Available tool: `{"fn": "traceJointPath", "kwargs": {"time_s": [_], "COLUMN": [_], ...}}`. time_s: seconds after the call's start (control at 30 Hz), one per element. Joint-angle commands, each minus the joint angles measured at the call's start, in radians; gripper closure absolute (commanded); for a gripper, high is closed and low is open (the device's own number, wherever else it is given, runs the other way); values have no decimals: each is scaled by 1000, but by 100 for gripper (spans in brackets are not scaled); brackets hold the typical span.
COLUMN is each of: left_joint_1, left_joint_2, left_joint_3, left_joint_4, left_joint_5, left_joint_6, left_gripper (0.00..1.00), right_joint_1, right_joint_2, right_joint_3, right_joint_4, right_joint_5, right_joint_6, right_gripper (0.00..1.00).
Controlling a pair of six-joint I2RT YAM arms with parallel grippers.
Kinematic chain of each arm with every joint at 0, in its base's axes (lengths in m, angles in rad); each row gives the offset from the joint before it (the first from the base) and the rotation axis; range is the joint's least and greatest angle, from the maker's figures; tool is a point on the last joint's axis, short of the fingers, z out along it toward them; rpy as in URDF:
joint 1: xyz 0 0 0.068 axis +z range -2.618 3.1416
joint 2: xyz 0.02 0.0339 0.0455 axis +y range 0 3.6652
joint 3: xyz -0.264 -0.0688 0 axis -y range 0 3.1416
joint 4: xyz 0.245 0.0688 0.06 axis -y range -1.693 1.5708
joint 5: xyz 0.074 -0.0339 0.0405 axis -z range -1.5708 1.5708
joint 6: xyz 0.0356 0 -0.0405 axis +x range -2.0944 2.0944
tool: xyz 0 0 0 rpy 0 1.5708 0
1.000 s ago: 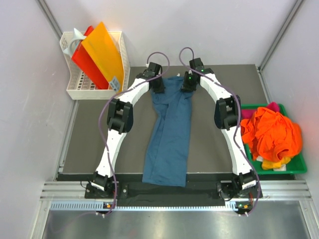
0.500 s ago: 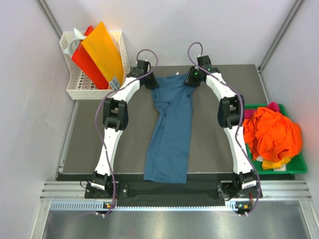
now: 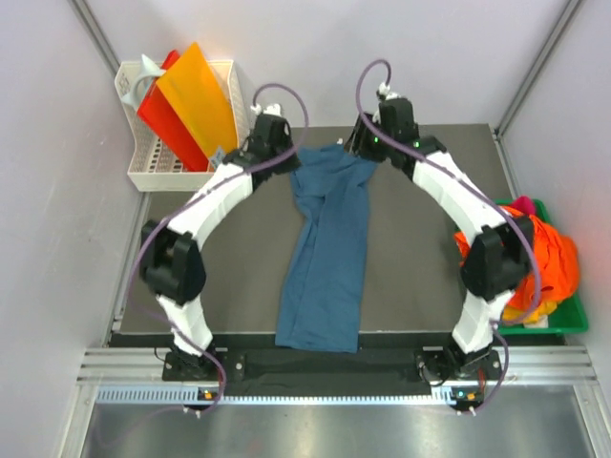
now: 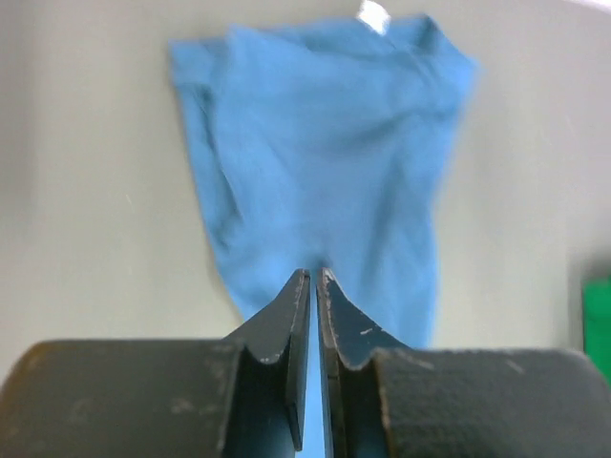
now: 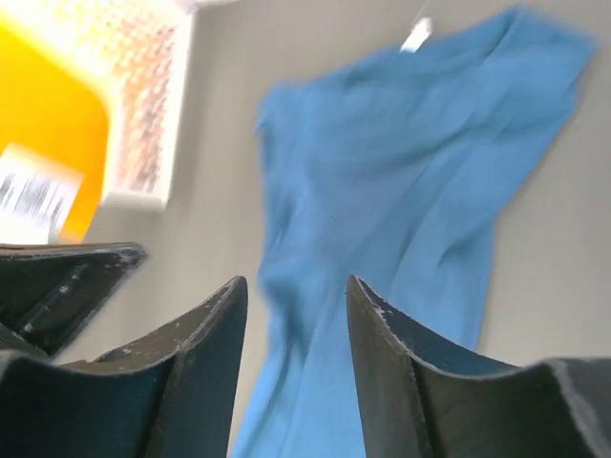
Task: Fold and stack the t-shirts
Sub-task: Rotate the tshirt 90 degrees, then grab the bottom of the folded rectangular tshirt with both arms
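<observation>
1. One blue t-shirt (image 3: 325, 258) on one dark mat (image 3: 248, 286).
2. One green tray (image 3: 571, 327) with one heap of t-shirts in three colours: orange cloth (image 3: 552, 253), pink cloth (image 3: 523, 203), yellow cloth (image 3: 530, 310). The garments in the heap cannot be counted.
3. One white basket (image 3: 153, 174) with two flat sheets: one orange sheet (image 3: 196, 91), one red sheet (image 3: 162, 119).
4. Two robot arms: the left arm (image 3: 215, 196) and the right arm (image 3: 449, 186).

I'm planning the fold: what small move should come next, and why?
Probably open the left gripper: its jaws stand nearly shut over the blue t-shirt, which lies flat as a long strip, while the right gripper stands open at the collar end.
</observation>
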Motion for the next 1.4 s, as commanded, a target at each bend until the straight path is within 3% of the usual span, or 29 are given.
{"fn": "traceJointPath", "kwargs": {"time_s": [0.0, 0.17, 0.33, 0.53, 0.7, 0.87, 0.97, 1.07, 1.37], "left_joint_1": [-167, -328, -391, -402, -480, -601, -655, -690, -764], "left_joint_2": [-216, -381, -552, -564, -560, -634, -701, -788, -947], "left_joint_3": [-294, -556, -711, -802, -827, -848, -868, -917, -1043], "left_joint_4": [31, -64, -121, -138, -205, -340, -411, -428, -457], "left_joint_5": [-185, -282, -333, -282, -290, -389, -437, -425, -428], "left_joint_6": [3, -85, -147, -159, -199, -309, -397, -457, -587], "left_gripper": [89, 90, 87, 87, 88, 82, 78, 75, 76], "right_joint_1": [113, 228, 354, 411, 455, 562, 651, 756, 1075], "right_joint_2": [-183, -324, -433, -429, -444, -533, -587, -627, -573], "right_joint_3": [-309, -554, -739, -813, -852, -922, -957, -1005, -1117], "right_joint_4": [66, 62, 60, 69, 48, -20, -79, -119, -119], "right_joint_5": [99, 189, 272, 279, 298, 409, 484, 530, 529], "right_joint_6": [-20, 3, 44, 83, 109, 175, 259, 362, 712], "right_gripper": [55, 57, 57, 58, 58, 44, 22, 17, 32]}}
